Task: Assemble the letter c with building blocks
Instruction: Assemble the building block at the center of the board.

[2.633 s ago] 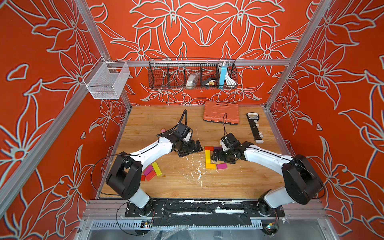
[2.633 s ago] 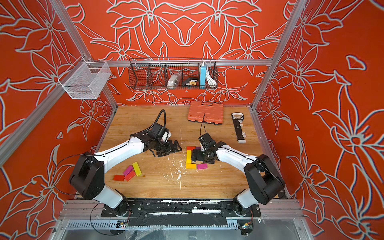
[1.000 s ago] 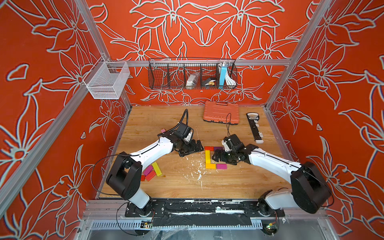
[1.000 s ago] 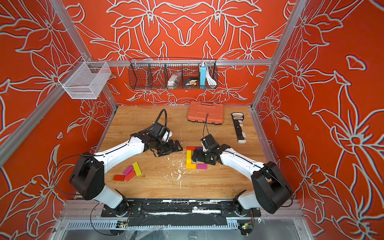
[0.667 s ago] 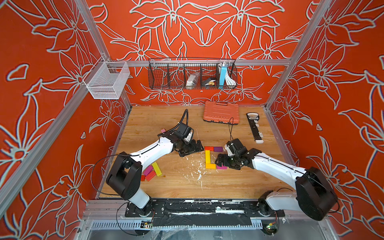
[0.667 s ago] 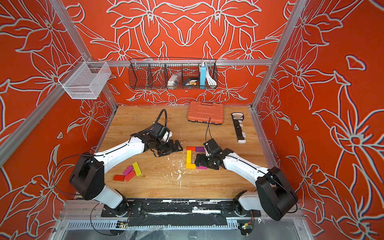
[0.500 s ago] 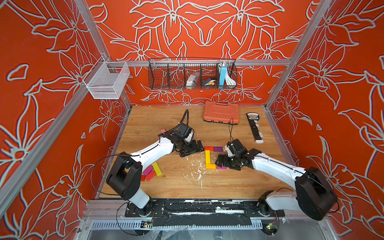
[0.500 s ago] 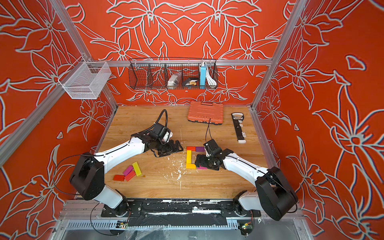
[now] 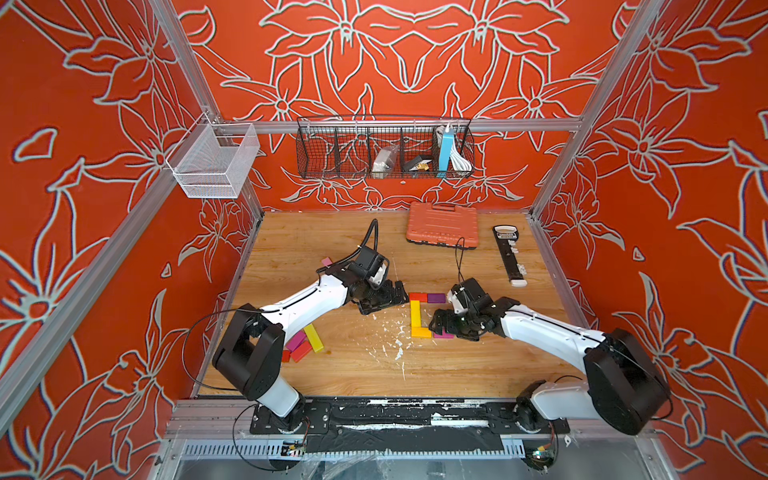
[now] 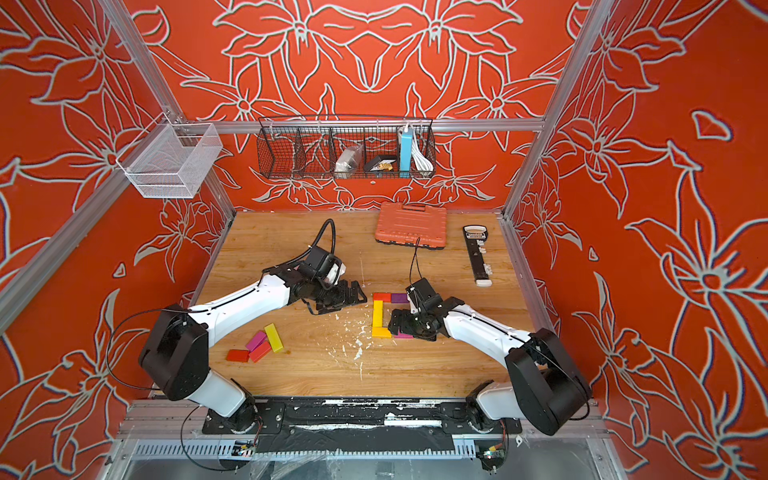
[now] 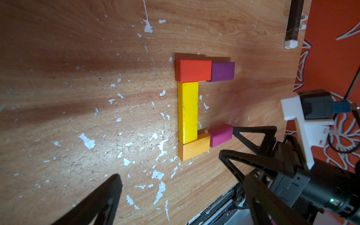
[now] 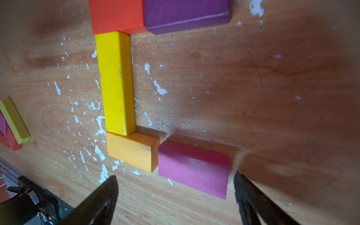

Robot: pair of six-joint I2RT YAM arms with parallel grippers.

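Right wrist: magenta block before parted jaws

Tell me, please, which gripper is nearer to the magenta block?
Right. The right gripper straddles the magenta block, jaws open, one finger at its end. The left gripper, also open, is well apart, beyond the C's yellow bar.

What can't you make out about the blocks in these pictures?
- Magenta block: in both top views, mostly covered by the right gripper.
- Spare blocks: in a top view, the left arm overlaps the pile; in the right wrist view, the frame edge cuts them off.
- Pink block behind the left arm: too small to judge its shape.
- Wire basket contents: too small to identify.
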